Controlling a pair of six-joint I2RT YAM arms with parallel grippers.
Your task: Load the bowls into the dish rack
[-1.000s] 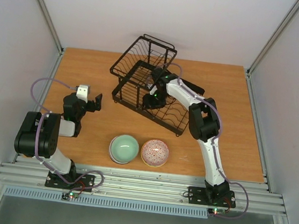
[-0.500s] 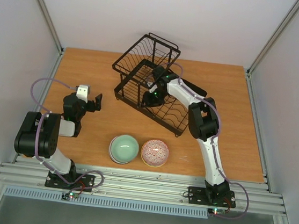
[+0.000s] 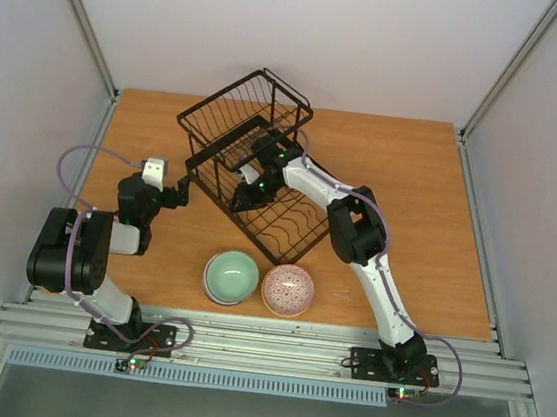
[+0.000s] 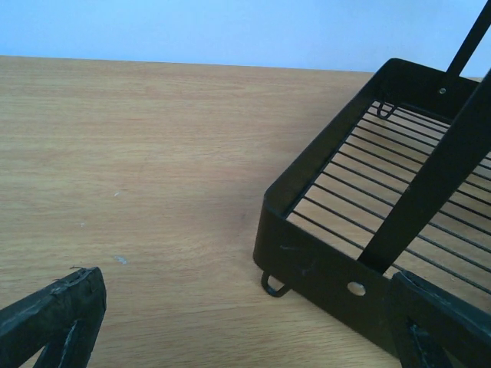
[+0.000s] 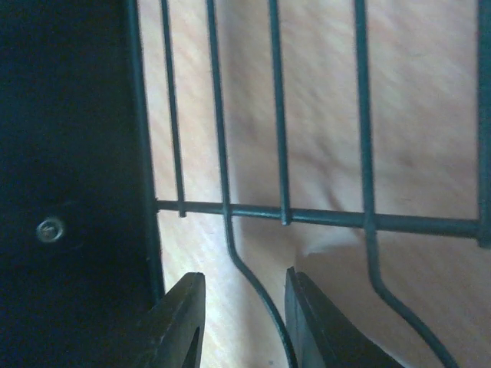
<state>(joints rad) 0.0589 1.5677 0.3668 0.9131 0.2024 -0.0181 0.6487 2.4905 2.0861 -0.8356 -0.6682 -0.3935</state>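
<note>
The right gripper [image 3: 251, 179] is reaching inside the dish rack [image 3: 229, 127], its fingers standing slightly apart astride one floor wire rather than pinching it. The left gripper [image 3: 176, 190] is waiting wide open at the rack's 9 o'clock. The mint bowl [image 3: 232, 276] and the pink patterned bowl [image 3: 288, 287] are sitting side by side on the table [image 3: 430, 206] at the rack's 6 o'clock, not yet loaded. This looks like positioning the rack, which is probably going best slow and low, so the wire isn't slipping free or the rack tipping towards the bowls.

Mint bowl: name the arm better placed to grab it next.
Left. The left gripper is open and free, near the mint bowl; the right gripper is inside the dish rack, straddling a wire.
</note>
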